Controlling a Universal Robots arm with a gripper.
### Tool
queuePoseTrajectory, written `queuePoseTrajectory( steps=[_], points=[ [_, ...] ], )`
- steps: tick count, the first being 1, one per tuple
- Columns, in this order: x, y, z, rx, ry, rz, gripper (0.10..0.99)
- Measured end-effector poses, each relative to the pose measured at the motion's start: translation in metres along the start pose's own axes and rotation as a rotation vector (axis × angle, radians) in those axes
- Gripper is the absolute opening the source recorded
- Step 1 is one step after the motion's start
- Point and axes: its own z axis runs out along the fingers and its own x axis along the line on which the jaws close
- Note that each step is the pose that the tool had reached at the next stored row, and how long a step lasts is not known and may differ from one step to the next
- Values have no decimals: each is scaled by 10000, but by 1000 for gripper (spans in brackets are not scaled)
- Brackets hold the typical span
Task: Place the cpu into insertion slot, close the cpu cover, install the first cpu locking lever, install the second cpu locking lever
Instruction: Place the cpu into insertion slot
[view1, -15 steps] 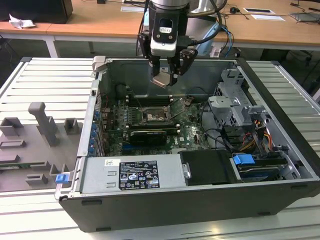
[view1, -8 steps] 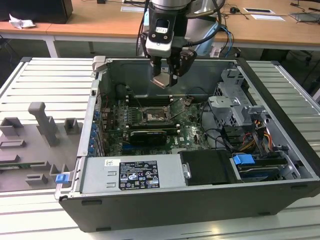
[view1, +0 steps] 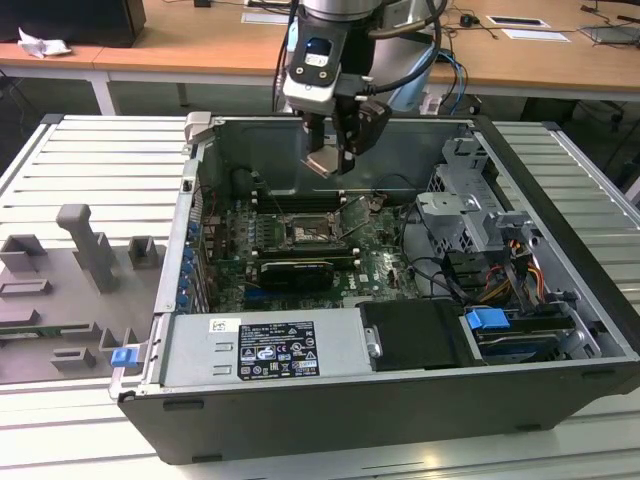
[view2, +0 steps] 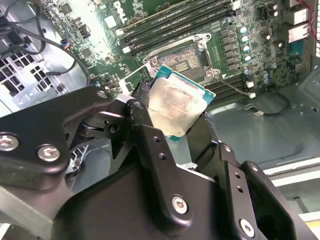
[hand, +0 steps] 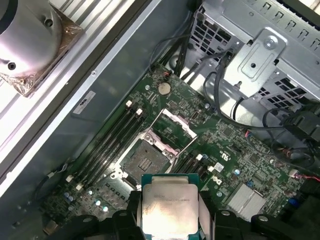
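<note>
Here, left to right in exterior view: grey fixture tray (view1: 80, 270) set beside open case (view1: 182, 258). At centre, gripper (view1: 335, 152) is held above slot (view1: 305, 232), cpu (view1: 325, 162) pinched by its edges, probably so underside is left free for seating. Slot is seen empty, cpu not yet seated. In first wrist view, cover (hand: 172, 130) is seen flipped up, slot bared for insertion.
</note>
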Motion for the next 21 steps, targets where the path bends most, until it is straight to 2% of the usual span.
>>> queuePoseTrajectory(
  steps=[21],
  points=[
    [-2, -9, 107, 8, -17, 200, 537]
  ],
)
